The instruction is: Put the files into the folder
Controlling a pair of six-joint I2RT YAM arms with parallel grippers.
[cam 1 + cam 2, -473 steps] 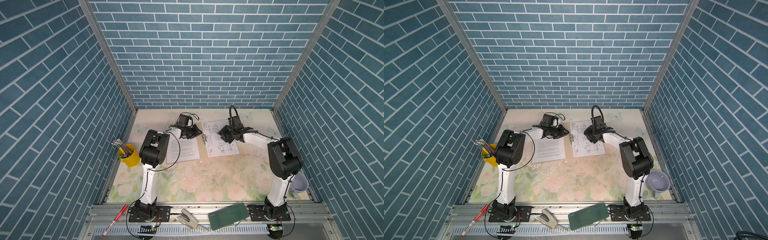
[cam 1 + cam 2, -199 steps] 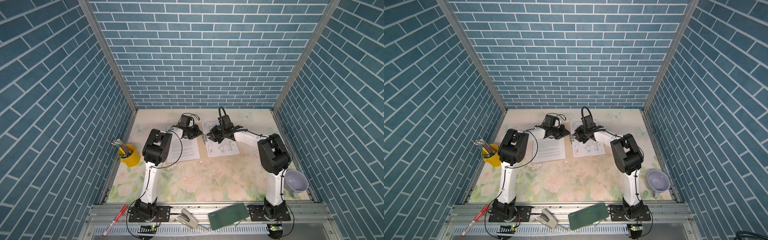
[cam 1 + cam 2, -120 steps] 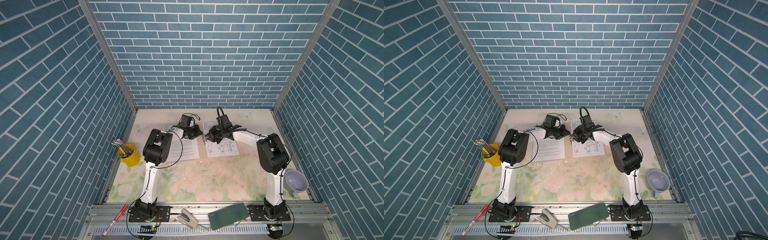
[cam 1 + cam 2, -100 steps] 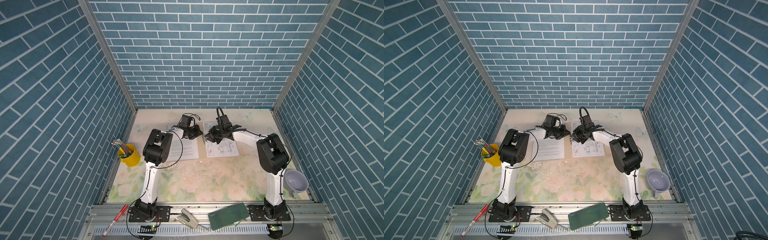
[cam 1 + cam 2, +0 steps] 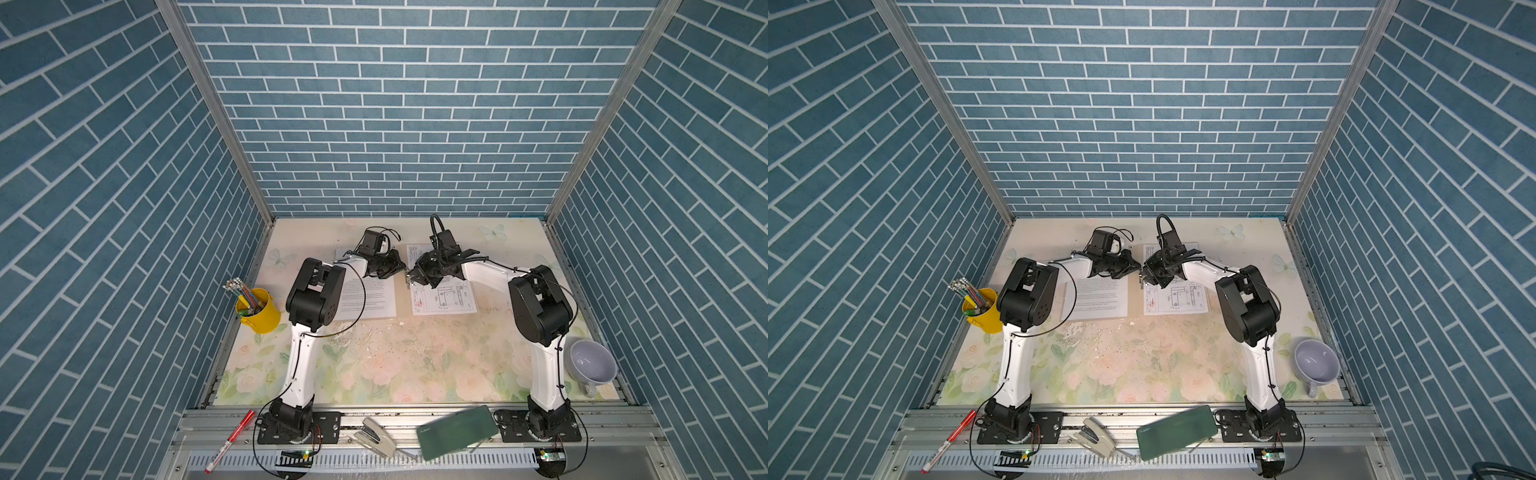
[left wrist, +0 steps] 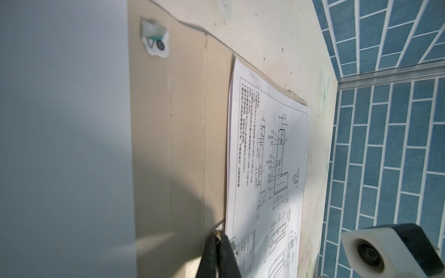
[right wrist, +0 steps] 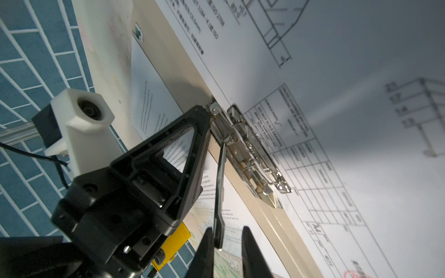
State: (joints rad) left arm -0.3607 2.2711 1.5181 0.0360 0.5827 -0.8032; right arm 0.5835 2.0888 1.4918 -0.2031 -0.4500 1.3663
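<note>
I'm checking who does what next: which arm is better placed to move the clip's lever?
Right, probably. The right fingers straddle the raised lever of the clip, not yet closed on it. The left fingers are shut, tips at the clip's end on the folder.

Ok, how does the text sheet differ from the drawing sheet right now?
The text sheet carries printed paragraphs; the drawing sheet carries line drawings. On the folder, the text sheet lies left of the spine, the drawing sheet right of it, its edge at the metal clip. Both are white and lie flat.
</note>
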